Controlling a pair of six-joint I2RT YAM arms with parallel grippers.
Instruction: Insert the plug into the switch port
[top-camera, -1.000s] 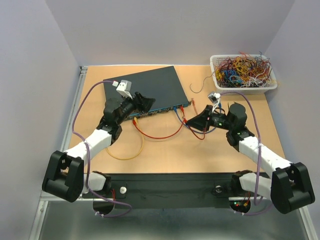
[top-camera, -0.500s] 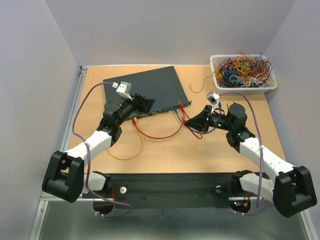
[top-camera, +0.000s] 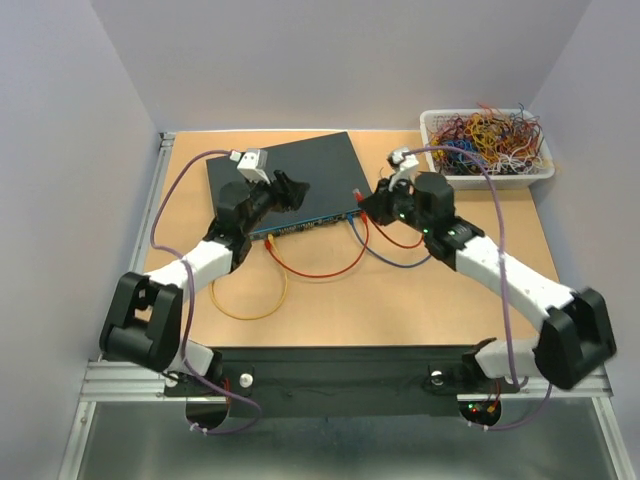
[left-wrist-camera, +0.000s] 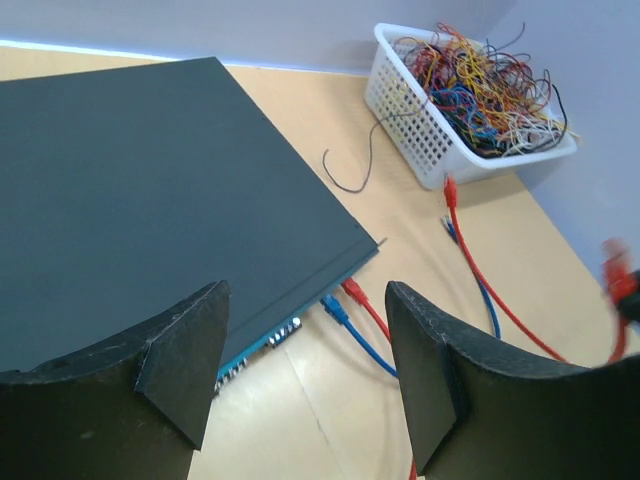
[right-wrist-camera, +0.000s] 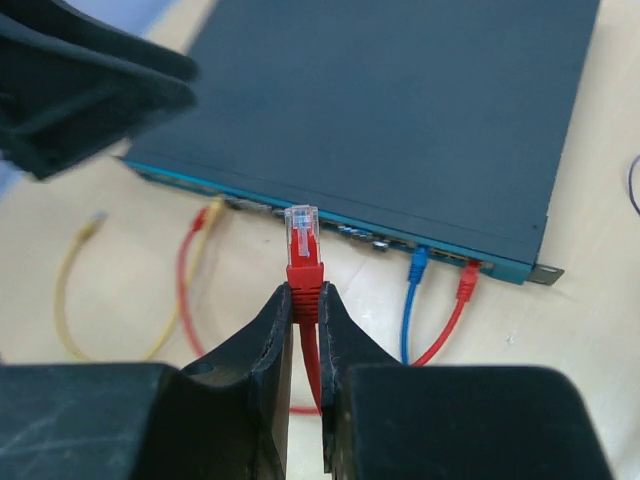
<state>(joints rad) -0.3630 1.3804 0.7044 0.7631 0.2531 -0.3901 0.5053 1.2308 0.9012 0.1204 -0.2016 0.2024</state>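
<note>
The dark teal switch box (top-camera: 285, 175) lies at the back centre, its row of ports (right-wrist-camera: 350, 232) on the front face. My right gripper (right-wrist-camera: 305, 300) is shut on a red plug (right-wrist-camera: 303, 240) with a clear tip. It holds the plug upright, apart from the ports and short of them. In the top view this gripper (top-camera: 368, 203) is by the box's right front corner, and the plug (top-camera: 357, 191) sticks out of it. My left gripper (left-wrist-camera: 305, 340) is open and empty above the box's front edge (top-camera: 290, 190).
A blue plug (right-wrist-camera: 416, 262) and another red plug (right-wrist-camera: 467, 280) sit in ports at the right end of the row. A yellow cable (top-camera: 250, 300) loops on the table. A white mesh basket (top-camera: 487, 145) of wires stands at the back right, a thin loose wire (left-wrist-camera: 350, 170) beside it.
My right arm has swung away from me, carrying the red plug from mid-table up to the box's right front corner. My left gripper has shifted slightly farther over the box.
</note>
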